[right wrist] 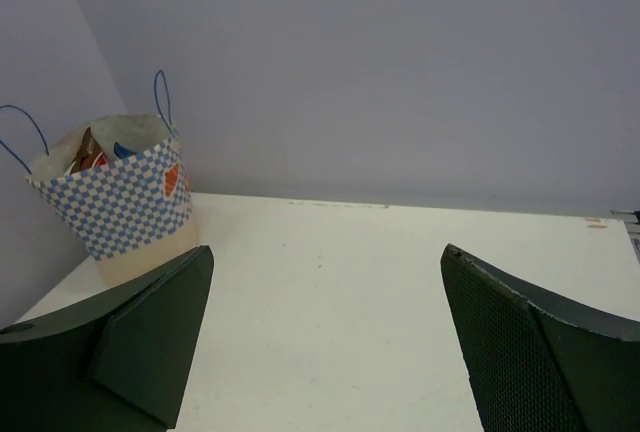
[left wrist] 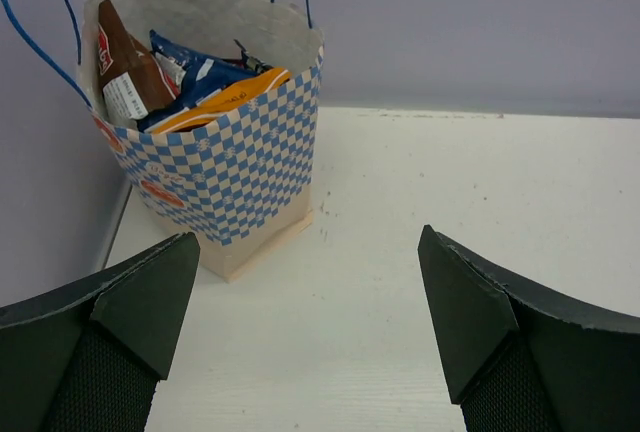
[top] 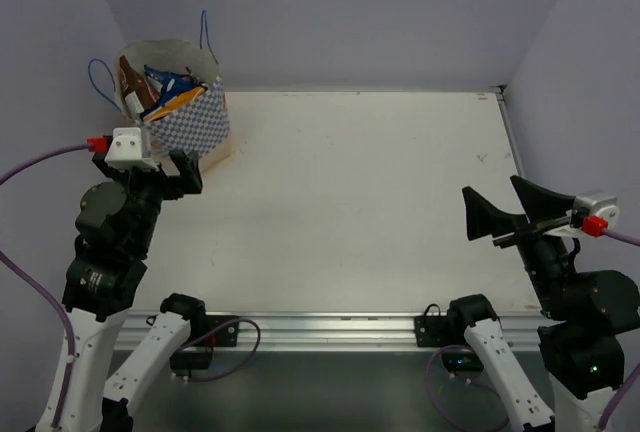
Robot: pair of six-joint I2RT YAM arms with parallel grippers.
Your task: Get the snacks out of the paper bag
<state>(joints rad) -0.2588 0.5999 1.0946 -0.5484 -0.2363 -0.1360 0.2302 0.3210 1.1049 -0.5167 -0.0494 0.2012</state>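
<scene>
no text legible to us in any view. brown packet (left wrist: 135, 72) in the paper bag (left wrist: 240, 172): red patch with white letters near its top, white panel of fine print below it, both too small to read. orange packet (left wrist: 225, 100): a short line of dark print along its edge, illegible. the bag's checked wall: orange marks, no letters we can make out.

Blk arms (top: 110, 242), white lower links (top: 140, 362), purple cables (top: 40, 160), red plugs (top: 96, 142); blk wedge fingers (left wrist: 130, 322)
</scene>
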